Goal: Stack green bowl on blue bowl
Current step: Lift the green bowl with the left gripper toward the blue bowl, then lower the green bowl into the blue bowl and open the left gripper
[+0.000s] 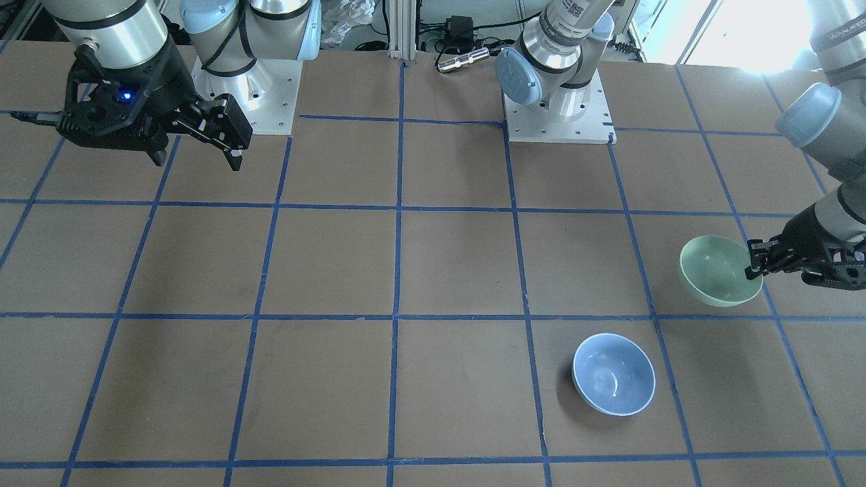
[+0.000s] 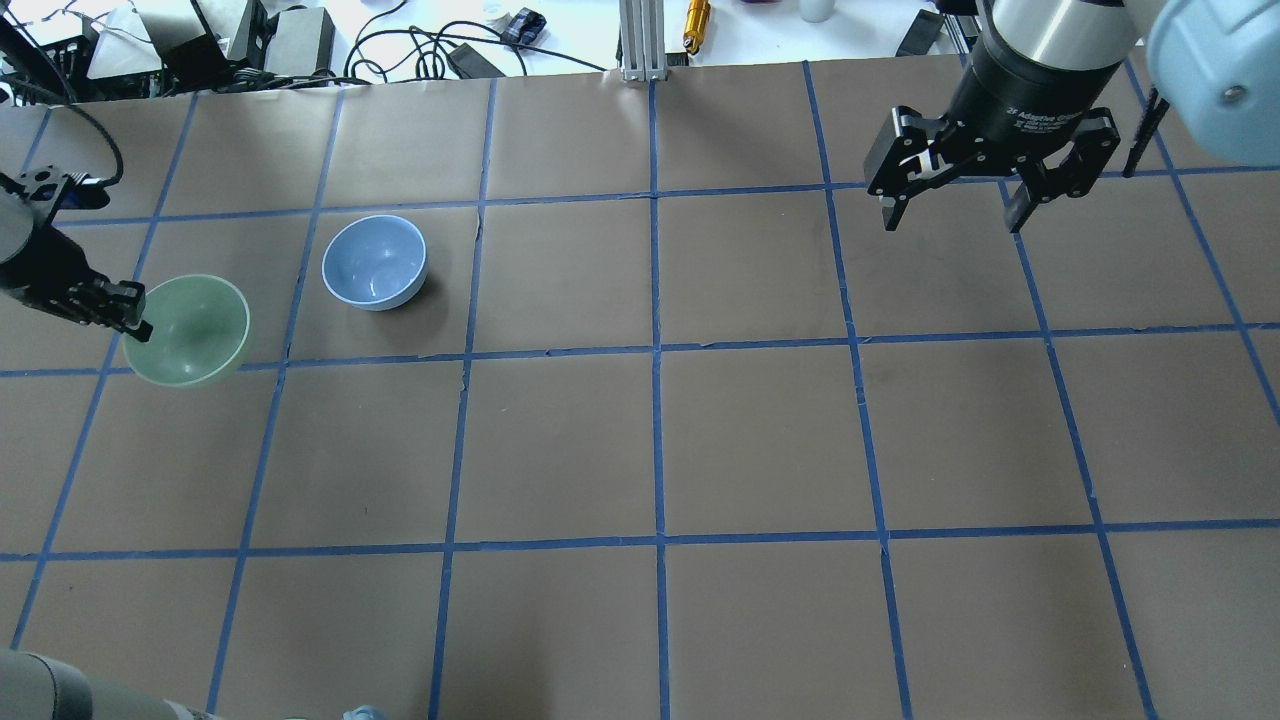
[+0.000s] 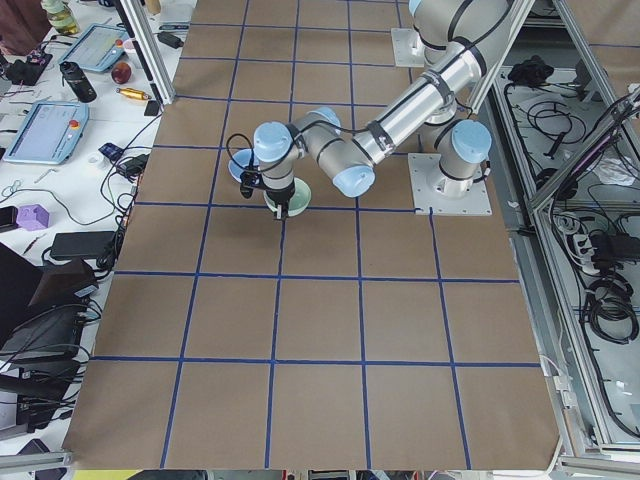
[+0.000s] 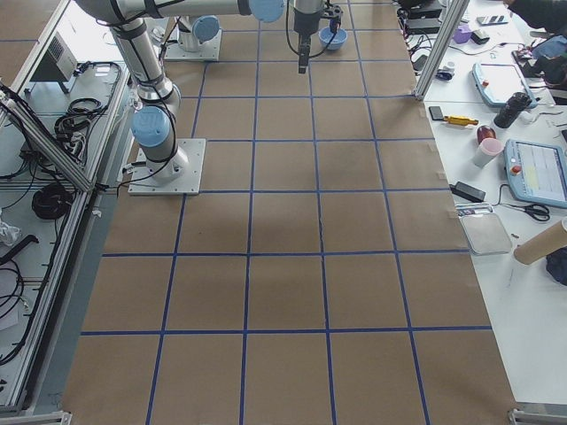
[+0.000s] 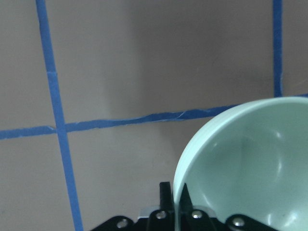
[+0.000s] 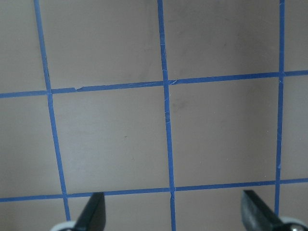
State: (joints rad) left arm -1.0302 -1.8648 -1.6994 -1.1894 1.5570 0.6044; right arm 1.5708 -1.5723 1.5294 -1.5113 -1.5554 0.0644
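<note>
The green bowl (image 2: 193, 330) is held by its rim in my left gripper (image 2: 137, 322), which is shut on it at the table's left side; it looks lifted and slightly tilted. It also shows in the front view (image 1: 718, 270) and fills the lower right of the left wrist view (image 5: 250, 168), its rim pinched between the fingers. The blue bowl (image 2: 375, 262) stands upright and empty on the table, just right of and beyond the green bowl; in the front view (image 1: 613, 374) it lies nearer the camera. My right gripper (image 2: 952, 205) is open and empty, high over the far right.
Brown table (image 2: 660, 420) marked by a blue tape grid. Cables, power supplies and tools (image 2: 250, 40) lie beyond the far edge. The two arm bases (image 1: 558, 101) stand at the robot's side of the table.
</note>
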